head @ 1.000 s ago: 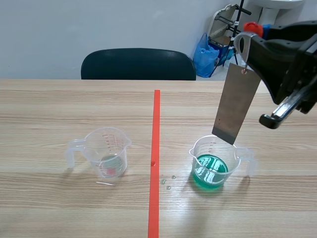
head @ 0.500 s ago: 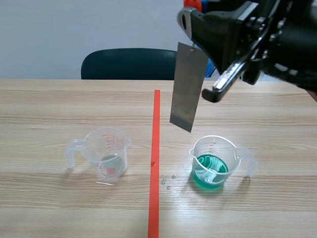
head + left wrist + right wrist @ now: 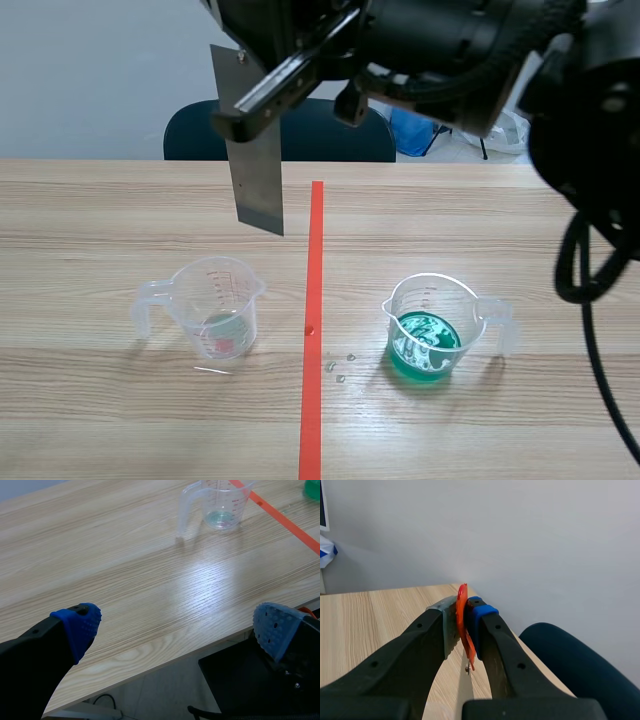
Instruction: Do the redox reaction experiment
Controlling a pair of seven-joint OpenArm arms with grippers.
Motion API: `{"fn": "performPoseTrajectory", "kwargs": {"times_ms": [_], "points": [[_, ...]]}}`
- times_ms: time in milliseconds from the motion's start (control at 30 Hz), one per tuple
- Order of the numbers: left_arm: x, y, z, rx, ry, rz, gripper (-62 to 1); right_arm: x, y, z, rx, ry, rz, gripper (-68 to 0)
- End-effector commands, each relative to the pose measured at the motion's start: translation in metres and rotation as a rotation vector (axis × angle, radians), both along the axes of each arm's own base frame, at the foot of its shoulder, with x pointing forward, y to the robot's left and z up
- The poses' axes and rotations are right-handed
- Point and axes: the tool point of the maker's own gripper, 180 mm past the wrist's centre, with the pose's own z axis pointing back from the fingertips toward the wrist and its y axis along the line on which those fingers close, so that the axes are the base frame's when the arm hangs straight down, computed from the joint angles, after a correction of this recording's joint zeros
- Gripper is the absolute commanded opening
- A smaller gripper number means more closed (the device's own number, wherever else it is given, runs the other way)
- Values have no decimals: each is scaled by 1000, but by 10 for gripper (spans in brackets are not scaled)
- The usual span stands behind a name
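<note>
Your right arm reaches in high over the bench (image 3: 120, 210), its right hand (image 3: 463, 617) clamped on an orange-red tab (image 3: 462, 610). A grey metal strip (image 3: 255, 150) hangs upright from the tab, clear of the wood. The strip's lower edge shows just left of the tape line (image 3: 313, 330), above and behind the clear measuring cup (image 3: 218, 305), which holds a little pale liquid. The measuring cup of green liquid (image 3: 432, 325) stands right of the line, well apart from the strip. A few droplets (image 3: 340, 365) lie between that cup and the line. Your left hand (image 3: 180, 625) hangs wide open over the bench's near edge, the clear measuring cup far ahead of it.
</note>
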Motion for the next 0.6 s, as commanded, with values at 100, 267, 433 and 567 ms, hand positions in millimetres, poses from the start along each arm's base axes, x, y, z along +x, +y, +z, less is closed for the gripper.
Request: {"fn": "performPoseTrajectory", "kwargs": {"times_ms": [100, 267, 433, 567], "points": [[4, -5, 6, -19, -28, -10, 14, 13, 18, -3, 23, 21, 29, -660], [4, -5, 6, -19, -29, -10, 14, 20, 40, -17, 19, 65, 67, -660], [4, -5, 6, -20, -31, -10, 14, 24, 54, -29, 30, 104, 86, -660], [4, -5, 6, -19, -30, -10, 14, 20, 59, -32, 31, 112, 100, -660]]}}
